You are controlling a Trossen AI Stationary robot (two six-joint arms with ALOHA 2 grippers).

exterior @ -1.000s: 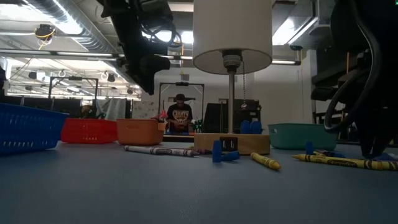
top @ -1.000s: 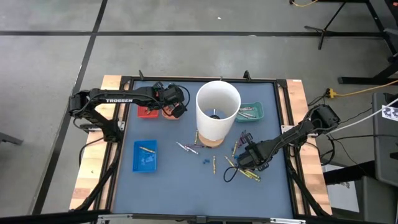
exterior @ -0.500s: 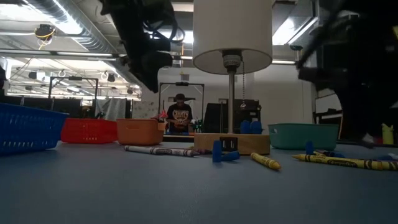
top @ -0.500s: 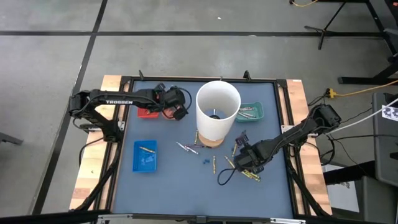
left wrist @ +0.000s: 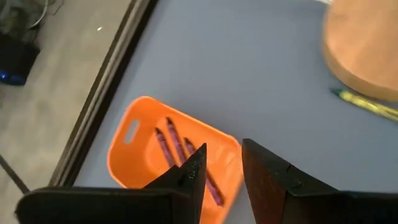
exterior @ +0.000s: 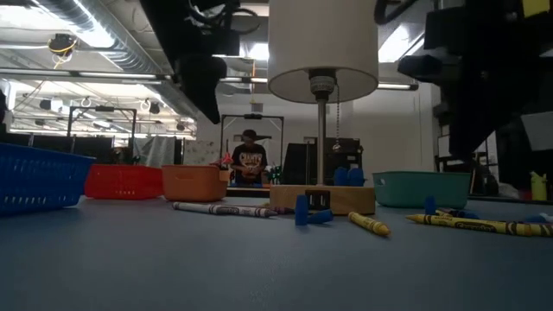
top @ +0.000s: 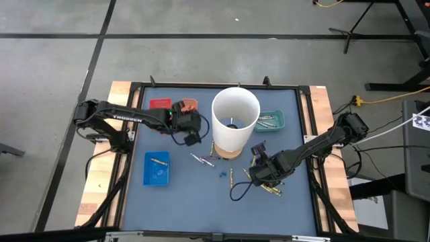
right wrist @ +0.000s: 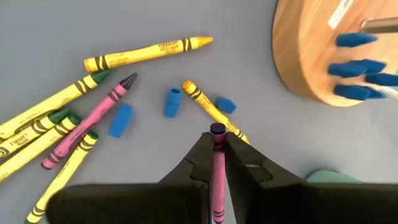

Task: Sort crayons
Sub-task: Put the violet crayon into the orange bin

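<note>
The right tool [right wrist: 216, 163] pinches a purple crayon [right wrist: 217, 171] above loose yellow crayons [right wrist: 146, 53] on the blue worktop [top: 201, 195], near the lamp's wooden base [right wrist: 323, 56]. The left tool [left wrist: 221, 165], fingers spread and empty, hovers over an orange tray [left wrist: 134, 146] holding purple crayons [left wrist: 177, 149].

**Camera arrangement**

The high view looks straight down on my whole blue-grey table [top: 201, 195]. The low view looks level across it from tabletop height. My wrist views look closely down past my fingers. All share the round wooden lamp base [top: 227, 152].
</note>
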